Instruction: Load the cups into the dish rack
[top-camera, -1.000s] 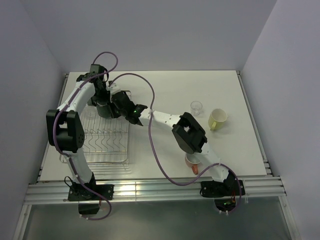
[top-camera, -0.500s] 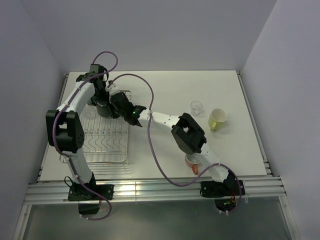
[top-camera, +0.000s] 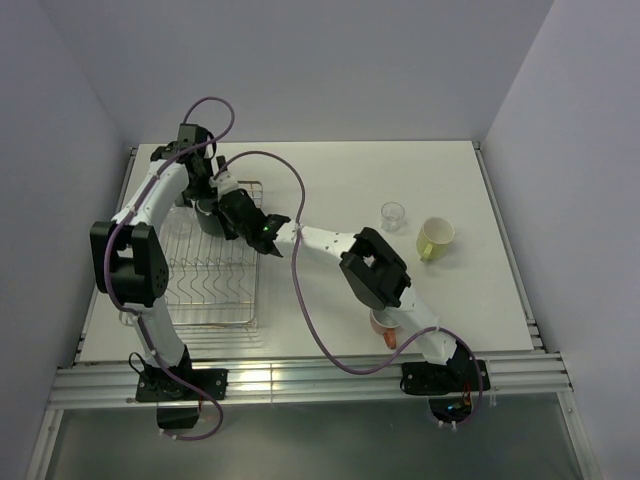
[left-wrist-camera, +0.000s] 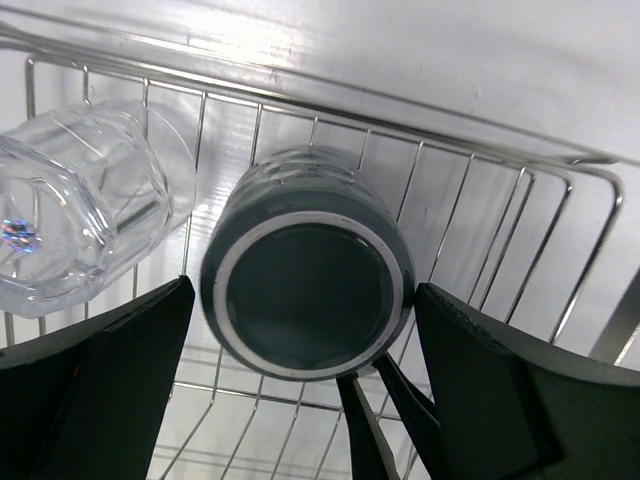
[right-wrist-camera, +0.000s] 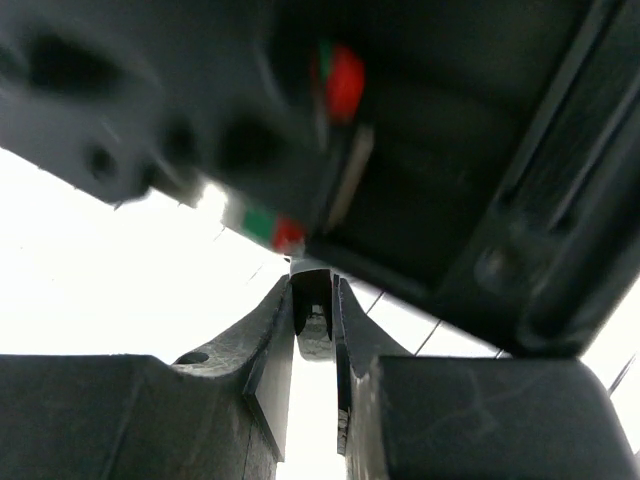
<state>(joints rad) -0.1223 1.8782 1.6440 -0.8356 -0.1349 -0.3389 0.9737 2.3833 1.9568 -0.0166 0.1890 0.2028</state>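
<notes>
The black mug (left-wrist-camera: 305, 300) is round and matte, with a pale ring around its base. It sits base-up in the dish rack (top-camera: 215, 290), a silver grid of thin wire, directly between the fingers of the left gripper (left-wrist-camera: 303, 295), which stand wide apart and clear of its sides. Just left of that gripper a ribbed clear tumbler (left-wrist-camera: 80, 230) lies on its side on the same wires. The right gripper (right-wrist-camera: 313, 290) reaches in from the mug's near edge. Its slim fingers are nearly together, clamped on a narrow dark piece that appears to be the mug's handle. The left arm's blurred body crowds just above it. Well to the right of the right gripper, on the white surface (top-camera: 330, 180), stand a small glass tumbler (top-camera: 393, 214), a pale yellow-green cup (top-camera: 434, 238) and an orange mug (top-camera: 384, 324) under the right arm.
</notes>
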